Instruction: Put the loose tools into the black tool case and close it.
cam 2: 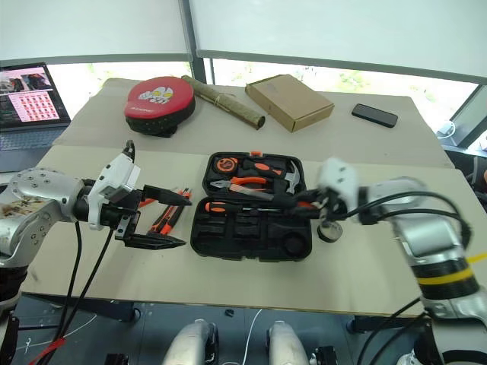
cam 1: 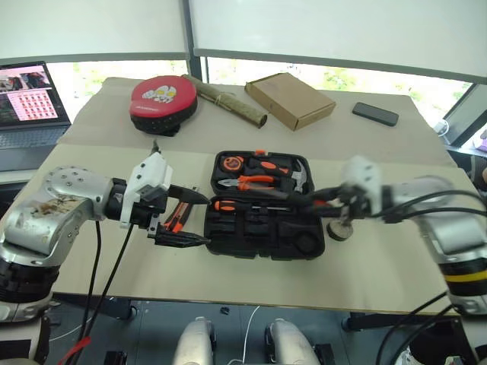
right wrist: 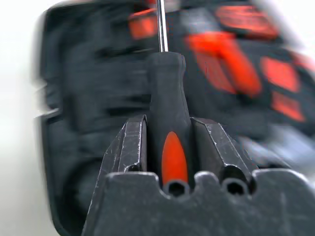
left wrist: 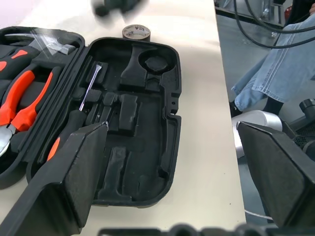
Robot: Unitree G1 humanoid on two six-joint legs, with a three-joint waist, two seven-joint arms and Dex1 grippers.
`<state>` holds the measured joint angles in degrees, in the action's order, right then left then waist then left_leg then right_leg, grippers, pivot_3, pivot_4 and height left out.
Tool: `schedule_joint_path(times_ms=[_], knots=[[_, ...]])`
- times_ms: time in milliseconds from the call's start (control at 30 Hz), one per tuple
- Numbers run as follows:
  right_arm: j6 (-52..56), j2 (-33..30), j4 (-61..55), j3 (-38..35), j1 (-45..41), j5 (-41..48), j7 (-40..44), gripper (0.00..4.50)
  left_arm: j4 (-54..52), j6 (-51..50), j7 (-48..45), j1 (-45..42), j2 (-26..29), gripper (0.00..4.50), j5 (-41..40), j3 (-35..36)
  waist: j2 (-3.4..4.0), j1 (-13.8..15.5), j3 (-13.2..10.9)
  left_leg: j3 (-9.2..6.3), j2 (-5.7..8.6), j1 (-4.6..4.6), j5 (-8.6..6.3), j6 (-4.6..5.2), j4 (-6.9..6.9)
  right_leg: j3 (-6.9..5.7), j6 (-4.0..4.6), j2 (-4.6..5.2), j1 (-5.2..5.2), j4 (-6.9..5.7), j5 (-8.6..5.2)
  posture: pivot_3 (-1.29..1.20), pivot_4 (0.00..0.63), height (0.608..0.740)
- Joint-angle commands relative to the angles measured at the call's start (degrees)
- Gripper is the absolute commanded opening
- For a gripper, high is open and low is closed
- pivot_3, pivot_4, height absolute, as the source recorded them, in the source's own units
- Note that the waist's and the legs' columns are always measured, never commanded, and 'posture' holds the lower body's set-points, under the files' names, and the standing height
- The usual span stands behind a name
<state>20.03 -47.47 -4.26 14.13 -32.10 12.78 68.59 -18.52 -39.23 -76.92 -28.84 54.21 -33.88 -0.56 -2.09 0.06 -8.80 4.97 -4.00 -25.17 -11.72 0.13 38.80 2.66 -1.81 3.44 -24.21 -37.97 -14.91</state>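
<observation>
Right wrist view: right gripper [right wrist: 167, 147] clamps a screwdriver [right wrist: 166, 98] handle, shaft aimed at the tool case [cam 1: 262, 228] for seating; in the eye views, left gripper [cam 1: 183, 217] hangs wide at its nine o'clock.

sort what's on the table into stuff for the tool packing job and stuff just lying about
For the job:
- open tool case
- screwdriver clamped in the right gripper
- screwdriver already in the case
- loose tools left of the case
- tape roll

Lying about:
- red pad
- cardboard box
- phone
- laptop
- brown roll
</observation>
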Motion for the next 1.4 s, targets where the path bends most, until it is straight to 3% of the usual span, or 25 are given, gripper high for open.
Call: schedule_joint_path(times_ms=[33, 367, 767, 833, 1033, 1133, 1300, 1333, 1400], knots=[[-6.2, 0.6, 6.4, 2.1, -4.6, -5.7, 0.6, 1.04, -1.8, 0.8, 0.5, 0.2, 0.8, 4.5, -0.9, 1.7, 0.0, 0.1, 0.0, 0.02, 0.01, -0.01, 0.0, 0.0, 0.03, 0.01, 0.0, 0.01, 0.0, 0.0, 0.0, 0.0, 0.15, 0.74], [-11.8, 3.0, 12.5, 3.4, -5.8, -10.5, 1.4, 1.04, -2.4, 1.2, 1.6, 1.2, 1.2, 4.5, -0.7, 2.5, 0.0, 0.0, 0.0, 0.0, -0.01, -0.04, 0.0, 0.0, -0.02, -0.01, 0.03, -0.03, -0.05, -0.03, -0.01, 0.0, 0.15, 0.74], [-4.3, 4.1, 9.2, 3.5, -4.4, -10.9, 0.4, 1.04, -0.7, 2.1, 1.6, -1.0, 0.3, 4.5, 0.1, 1.1, 0.01, 0.0, 0.0, -0.01, -0.01, -0.04, 0.0, 0.0, -0.02, -0.03, 0.03, -0.03, -0.04, -0.04, -0.01, 0.0, 0.15, 0.74], [-3.1, 3.8, 7.4, 2.8, -3.8, -9.9, 0.8, 2.06, -0.3, 2.3, 1.4, -1.3, 0.3, 4.5, 0.3, 0.8, 0.01, 0.0, 0.0, -0.01, -0.01, -0.03, 0.0, 0.0, -0.02, -0.03, 0.03, -0.03, -0.04, -0.03, -0.01, 0.0, 0.15, 0.74], [4.4, 5.8, 2.8, -0.9, -5.2, -5.6, -0.5, 3.98, 1.3, 3.4, 1.0, -2.2, 0.2, 4.5, 1.0, 0.1, 0.0, -0.1, 0.0, -0.02, -0.02, -0.03, 0.0, 0.0, -0.03, -0.04, 0.04, -0.04, -0.04, -0.05, -0.01, 0.0, 0.15, 0.74], [7.4, 7.2, 2.4, -2.1, -6.0, -4.0, -1.8, 3.98, 1.5, 3.5, 1.1, -2.7, -0.2, 4.5, 1.1, -0.3, 0.0, 0.0, 0.0, -0.02, -0.01, -0.03, 0.0, 0.0, -0.03, -0.04, 0.03, -0.04, -0.04, -0.05, -0.01, 0.0, 0.15, 0.74], [7.8, 8.2, 3.7, -1.1, -6.0, -4.3, -2.6, 2.28, 1.9, 3.9, 1.0, -3.0, -0.5, 4.5, 1.4, -0.8, 0.0, 0.0, 0.0, -0.02, -0.01, -0.04, 0.0, 0.0, -0.03, -0.04, 0.03, -0.03, -0.04, -0.04, -0.01, 0.0, 0.15, 0.74], [7.8, 8.4, 4.1, -0.9, -6.0, -4.4, -2.8, 2.12, 2.1, 4.0, 0.9, -3.1, -0.5, 4.5, 1.5, -0.9, 0.0, 0.0, 0.0, -0.01, -0.01, -0.04, 0.0, 0.0, -0.03, -0.04, 0.03, -0.03, -0.04, -0.04, -0.01, 0.0, 0.15, 0.74], [7.3, 8.8, 5.0, -0.5, -5.9, -4.8, -3.0, 1.26, 2.2, 4.1, 0.9, -3.2, -0.4, 4.5, 1.5, -1.0, 0.0, 0.0, 0.0, -0.01, -0.01, -0.04, 0.0, 0.0, -0.03, -0.04, 0.03, -0.03, -0.04, -0.04, -0.01, 0.0, 0.15, 0.74]])
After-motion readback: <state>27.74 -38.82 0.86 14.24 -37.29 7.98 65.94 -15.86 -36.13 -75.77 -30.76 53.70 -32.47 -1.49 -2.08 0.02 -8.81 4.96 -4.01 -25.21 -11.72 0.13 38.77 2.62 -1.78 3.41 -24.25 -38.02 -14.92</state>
